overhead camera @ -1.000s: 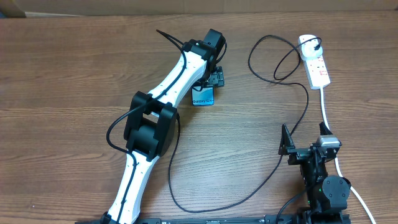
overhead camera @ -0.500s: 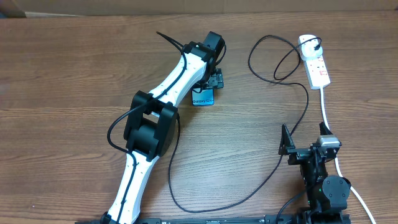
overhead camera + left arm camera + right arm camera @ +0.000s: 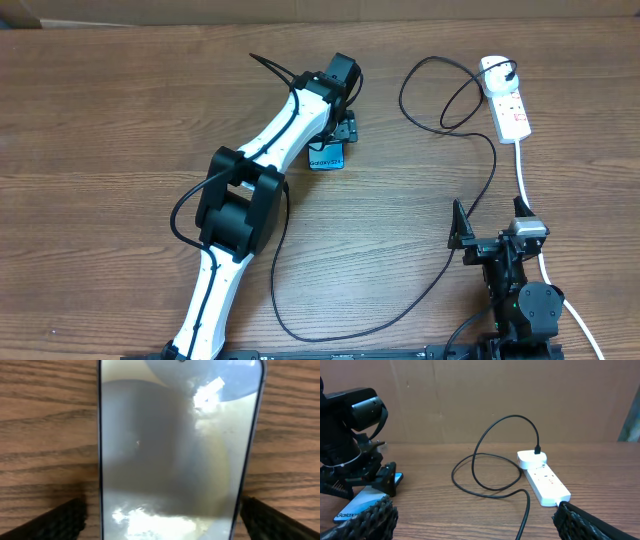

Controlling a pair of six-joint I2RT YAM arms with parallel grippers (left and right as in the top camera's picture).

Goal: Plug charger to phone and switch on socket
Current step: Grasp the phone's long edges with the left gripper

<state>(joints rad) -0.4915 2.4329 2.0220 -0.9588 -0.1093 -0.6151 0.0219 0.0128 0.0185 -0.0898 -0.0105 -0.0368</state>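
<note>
the phone (image 3: 325, 156) is laid flat on the wooden table (image 3: 100, 120), and only its near end, with the light blue screen and the "galaxy" lettering, is seen past the left arm in the overhead view. the left gripper (image 3: 341, 124) is held low over the phone's far part. in the left wrist view its two black fingers (image 3: 62, 521) are spread apart, one set at each long edge of the phone (image 3: 175, 450), so the phone is straddled rather than clamped. a strip of bare wood is seen between the left-hand finger and the phone's edge. on the other side the view is too blurred to tell whether the edge is touched.

the socket (image 3: 505, 100) is placed well to the right of the phone, lying lengthwise, with its thick white cord (image 3: 525, 175) run toward the near edge. the white charger (image 3: 494, 165) is seated in the socket's far end, with the cable's black plug in the charger. from there the thin cable is looped toward the phone, then swept away in a wide curve over the table nearer the robot than the phone. its connector tip cannot be made out — it is possibly hidden under the left arm.

the right gripper (image 3: 480, 527) is held well apart from the phone, near and to the right of it, with its fingers wide apart and nothing between them — the socket (image 3: 545, 482) and the phone (image 3: 360, 505) are both seen ahead of it.
</note>
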